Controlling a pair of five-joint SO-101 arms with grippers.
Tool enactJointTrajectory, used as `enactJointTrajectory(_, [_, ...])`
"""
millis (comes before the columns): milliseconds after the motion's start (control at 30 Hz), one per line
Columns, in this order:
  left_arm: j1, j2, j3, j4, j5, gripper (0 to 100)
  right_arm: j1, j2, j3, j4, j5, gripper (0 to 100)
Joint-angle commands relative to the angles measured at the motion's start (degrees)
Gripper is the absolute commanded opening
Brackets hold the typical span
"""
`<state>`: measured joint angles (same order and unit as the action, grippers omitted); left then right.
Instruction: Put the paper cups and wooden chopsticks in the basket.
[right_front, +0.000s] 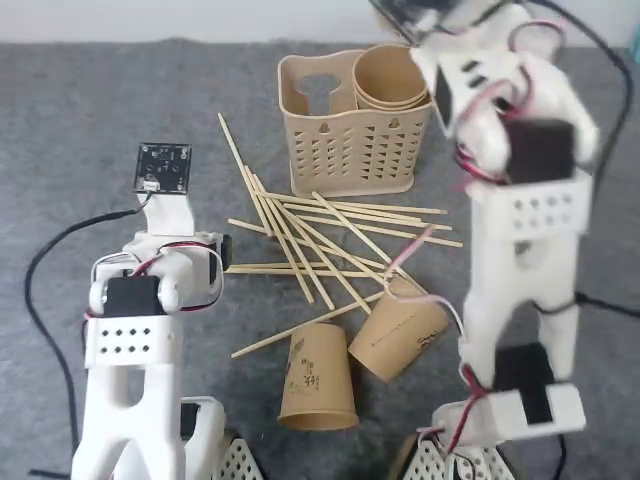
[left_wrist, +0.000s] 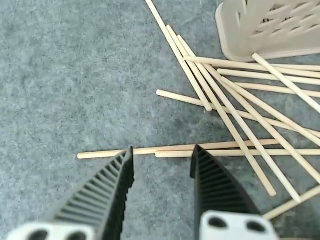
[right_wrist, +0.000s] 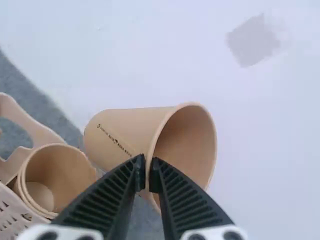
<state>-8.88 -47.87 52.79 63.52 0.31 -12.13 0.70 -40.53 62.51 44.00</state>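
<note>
From above, the right arm looms beside the basket, and two loose paper cups with illegible print lie near its base. The left pincer gapes, wooden chopsticks lying just past its tips. The right pincer pinches the held cup by its rim, the small print unreadable.

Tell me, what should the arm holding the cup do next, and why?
Probably lower the held cup into the stacked cups in the basket. The right end effector is shut on its rim, and the stack sits close beside it, open side up.
</note>
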Motion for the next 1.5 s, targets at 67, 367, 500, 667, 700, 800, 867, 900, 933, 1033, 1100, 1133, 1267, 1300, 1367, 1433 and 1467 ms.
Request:
enactJointTrajectory(67, [0.18, -1.85, -0.40, -1.23, 0.00, 18, -1.45, 3.56, -2.46, -1.89, 1.85, 0.9])
enactJointTrajectory(367, [0.18, -1.85, -0.40, -1.32, 0.00, 18, -1.27, 4.44, -2.55, 1.63, 3.16, 0.9])
enactJointTrajectory(500, [0.18, -1.85, -0.40, -1.32, 0.00, 18, -1.27, 4.18, -2.55, 4.79, 3.87, 0.9])
enactJointTrajectory(667, [0.18, -1.85, -0.31, -1.32, 0.00, 18, -1.45, 4.62, -2.55, 7.52, 6.42, 0.9])
enactJointTrajectory(700, [0.18, -1.85, -0.31, -1.32, 0.00, 18, -1.45, 4.79, -2.37, 7.52, 6.59, 0.9])
enactJointTrajectory(800, [0.18, -1.85, -0.31, -1.23, 0.00, 18, -1.71, 6.37, -2.29, 9.01, 8.35, 0.9])
enactJointTrajectory(867, [0.18, -1.85, -0.31, -1.23, 0.00, 18, -1.98, 6.73, -2.46, 10.86, 9.49, 0.9])
enactJointTrajectory(900, [0.18, -1.85, -0.31, -1.23, 0.00, 18, -2.07, 6.55, -2.46, 11.74, 9.67, 0.9])
enactJointTrajectory(933, [0.18, -1.85, -0.31, -1.23, 0.00, 18, -2.07, 6.11, -2.46, 12.35, 9.67, 0.9])
enactJointTrajectory(1033, [0.18, -1.76, -0.31, -1.23, -0.09, 18, -2.07, 3.82, -2.46, 12.79, 9.67, 0.9])
enactJointTrajectory(1100, [0.18, -1.76, -0.31, -1.32, -0.09, 18, -2.07, 2.15, -2.46, 12.79, 9.67, 0.9])
enactJointTrajectory(1133, [0.18, -1.76, -0.31, -1.32, -0.09, 18, -2.07, 1.45, -2.46, 12.88, 9.67, 0.9])
enactJointTrajectory(1267, [0.18, -1.76, -0.31, -1.32, -0.09, 18, -2.07, -1.01, -2.46, 12.53, 9.67, 0.9])
enactJointTrajectory(1300, [0.18, -1.76, -0.31, -1.32, -0.09, 18, -2.07, -1.54, -2.46, 12.44, 9.67, 0.9])
enactJointTrajectory(1367, [0.18, -1.76, -0.31, -1.32, -0.09, 18, -2.07, -2.24, -2.55, 12.35, 9.67, 0.9])
enactJointTrajectory(1433, [0.18, -1.76, -0.31, -1.32, -0.09, 18, -2.15, -2.33, -2.55, 12.35, 9.67, 0.9])
enactJointTrajectory(1467, [0.18, -1.76, -0.31, -1.32, -0.09, 18, -2.51, -2.24, -2.55, 12.35, 9.67, 0.9])
